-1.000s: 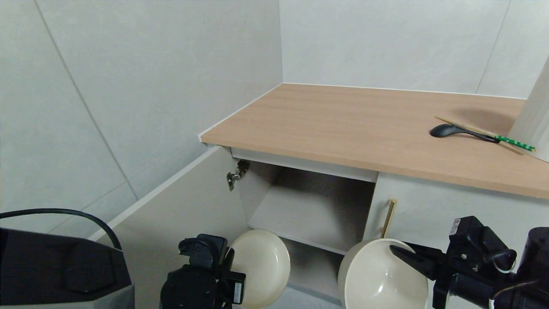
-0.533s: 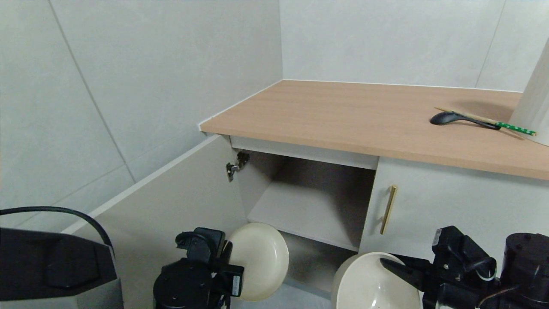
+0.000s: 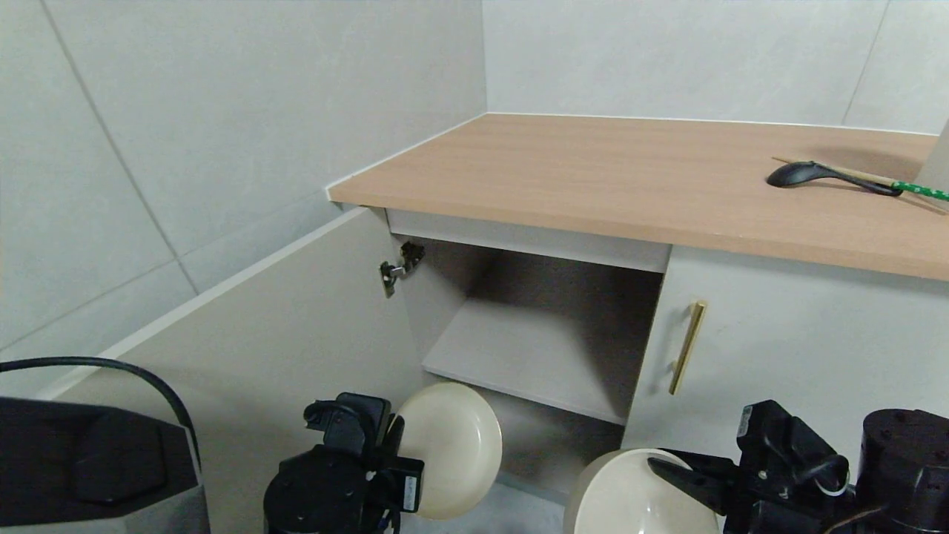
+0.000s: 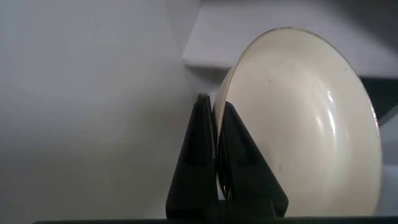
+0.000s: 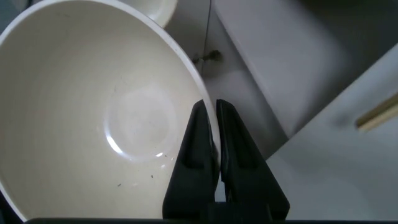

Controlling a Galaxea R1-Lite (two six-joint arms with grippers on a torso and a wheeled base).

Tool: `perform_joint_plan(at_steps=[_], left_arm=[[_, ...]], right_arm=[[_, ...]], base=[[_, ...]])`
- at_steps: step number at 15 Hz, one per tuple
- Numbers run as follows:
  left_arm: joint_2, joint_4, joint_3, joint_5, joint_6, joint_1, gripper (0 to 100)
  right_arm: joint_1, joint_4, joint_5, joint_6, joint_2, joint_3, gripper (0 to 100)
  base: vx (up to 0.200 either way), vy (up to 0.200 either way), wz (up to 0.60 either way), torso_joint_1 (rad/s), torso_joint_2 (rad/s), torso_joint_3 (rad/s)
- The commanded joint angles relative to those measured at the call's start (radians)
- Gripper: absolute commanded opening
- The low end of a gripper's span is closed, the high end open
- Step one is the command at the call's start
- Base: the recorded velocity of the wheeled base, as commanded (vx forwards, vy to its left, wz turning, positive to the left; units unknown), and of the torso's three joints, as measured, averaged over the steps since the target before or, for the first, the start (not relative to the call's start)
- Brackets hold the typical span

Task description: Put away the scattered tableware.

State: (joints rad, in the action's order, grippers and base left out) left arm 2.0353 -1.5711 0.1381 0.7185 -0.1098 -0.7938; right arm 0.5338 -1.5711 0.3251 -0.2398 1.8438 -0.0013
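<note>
**A:** What has the left hand (image 4: pixel 214 102) got?

**B:** It's clamped on the rim of the cream plate (image 4: pixel 298 124), which stands on edge low in front of the open cabinet. The right hand (image 5: pixel 211 109) pinches the rim of the bowl (image 5: pixel 93 112), down below the closed door's brass handle (image 3: pixel 688 347).

**A:** What could go wrong?

**B:** Both are thin rim grips, so I'd judge either dish could swivel or slip if jolted. The plate is near the shelf (image 3: pixel 519 356) edge and could clip it, or the open door (image 3: pixel 259 334). The bowl faces the closed door and could strike that door's edge, or the plate, on its way to the opening.

**A:** Anything else?

**B:** A black spoon (image 3: pixel 797 174) and chopsticks (image 3: pixel 912 187) lie on the desk (image 3: pixel 593 170), well apart from both hands, not yet put away.
</note>
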Motion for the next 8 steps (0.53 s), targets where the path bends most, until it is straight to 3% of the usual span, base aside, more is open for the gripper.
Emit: perform_joint_plan(at_steps=[1, 5, 8], left_arm=[[0.005, 0.000, 0.002, 0.001, -0.001, 0.001, 0], [0.006, 0.000, 0.002, 0.001, -0.001, -0.001, 0], [0.003, 0.000, 0.002, 0.001, -0.001, -0.001, 0]], right_arm=[[0.002, 0.000, -0.001, -0.001, -0.002, 0.001, 0], [0.002, 0.000, -0.001, -0.001, 0.002, 0.001, 0], [0.002, 0.000, -0.001, -0.001, 0.000, 0.001, 0]], base=[[0.000, 0.000, 0.00, 0.000, 0.00, 0.000], [0.000, 0.000, 0.00, -0.001, 0.00, 0.013], [0.000, 0.200, 0.00, -0.004, 0.00, 0.017]])
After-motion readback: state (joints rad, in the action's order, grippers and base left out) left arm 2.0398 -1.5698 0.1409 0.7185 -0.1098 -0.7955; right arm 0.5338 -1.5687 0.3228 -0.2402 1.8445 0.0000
